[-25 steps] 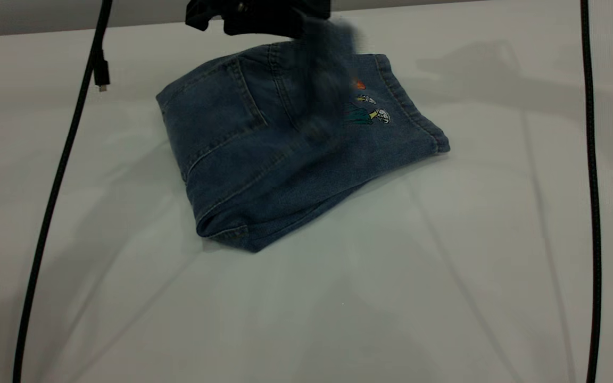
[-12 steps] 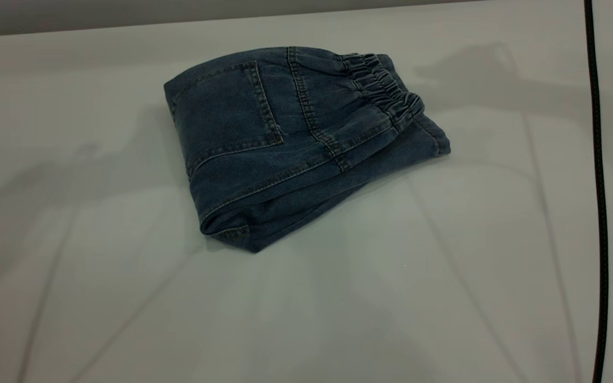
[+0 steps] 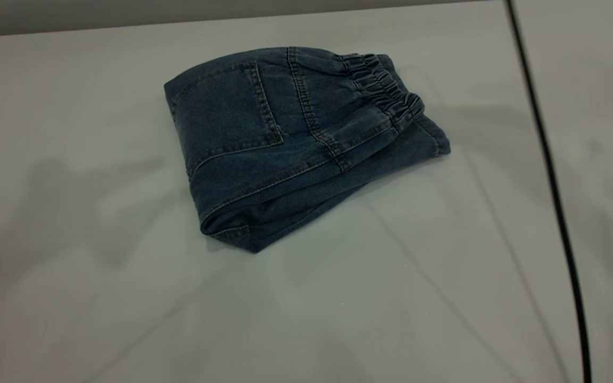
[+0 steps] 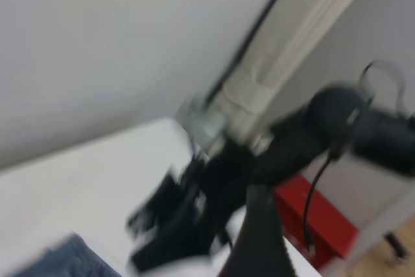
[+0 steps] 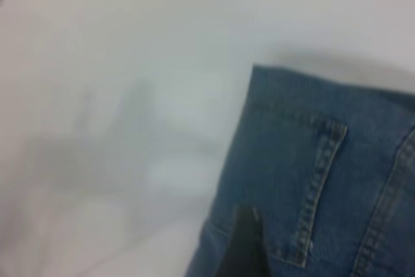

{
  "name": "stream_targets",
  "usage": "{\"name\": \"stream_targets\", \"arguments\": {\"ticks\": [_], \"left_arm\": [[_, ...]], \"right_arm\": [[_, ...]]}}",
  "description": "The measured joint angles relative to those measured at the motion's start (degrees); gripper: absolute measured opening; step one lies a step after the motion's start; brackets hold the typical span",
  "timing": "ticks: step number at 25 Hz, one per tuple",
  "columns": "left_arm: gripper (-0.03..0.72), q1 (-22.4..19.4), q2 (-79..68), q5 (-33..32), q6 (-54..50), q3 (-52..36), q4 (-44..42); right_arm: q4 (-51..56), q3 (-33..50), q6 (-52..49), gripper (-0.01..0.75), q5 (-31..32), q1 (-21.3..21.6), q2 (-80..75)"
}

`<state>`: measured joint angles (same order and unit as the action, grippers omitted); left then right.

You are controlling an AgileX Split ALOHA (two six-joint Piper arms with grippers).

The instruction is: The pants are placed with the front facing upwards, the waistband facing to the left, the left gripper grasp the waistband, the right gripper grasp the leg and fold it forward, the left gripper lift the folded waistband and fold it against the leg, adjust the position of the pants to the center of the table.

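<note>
Upper centre of the exterior view is where the pants (image 3: 296, 143) lie on the pale surface (image 3: 125, 298), folded into a compact bundle with a back pocket and seams facing up. The waistband (image 3: 383, 96) sits on top at the bundle's right end, laid over the leg layers beneath. No claw shows in this view; only a black cable (image 3: 548, 181) runs down the right side of the frame. A second ago a dark claw hung over the top edge of the bundle with the flap mid-swing and the print exposed; half a second ago it had already gone and the waistband was down. Since then the bundle has not shifted, and only the cable has swung. By my reading both folds are done, and what remains is nudging the bundle toward the middle, since it lies in the upper part of the frame.

From the left wrist view, a dark arm (image 4: 305, 141) blurs across the centre, with a sliver of denim at the lower left. Whether the left claw is parted or closed, I cannot tell.

From the right wrist view, the pocket side of the pants fills the lower right. A dark fingertip (image 5: 243, 244) pokes in at the bottom edge; the right claw's opening cannot be judged.
</note>
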<state>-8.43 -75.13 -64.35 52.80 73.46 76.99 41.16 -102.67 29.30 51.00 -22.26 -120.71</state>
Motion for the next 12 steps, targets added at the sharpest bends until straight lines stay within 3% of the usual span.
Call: {"name": "stream_targets", "arguments": {"ticks": [7, 12], "left_arm": [[0.517, 0.0, 3.2, 0.5, -0.9, -0.2, -2.6], [0.517, 0.0, 3.1, 0.6, -0.9, -0.2, -2.3]], "right_arm": [[-18.1, 0.0, -8.7, 0.528, -5.1, -9.1, -8.3], [-30.4, 0.0, -14.9, 0.528, -10.9, -12.1, -12.4]]}}
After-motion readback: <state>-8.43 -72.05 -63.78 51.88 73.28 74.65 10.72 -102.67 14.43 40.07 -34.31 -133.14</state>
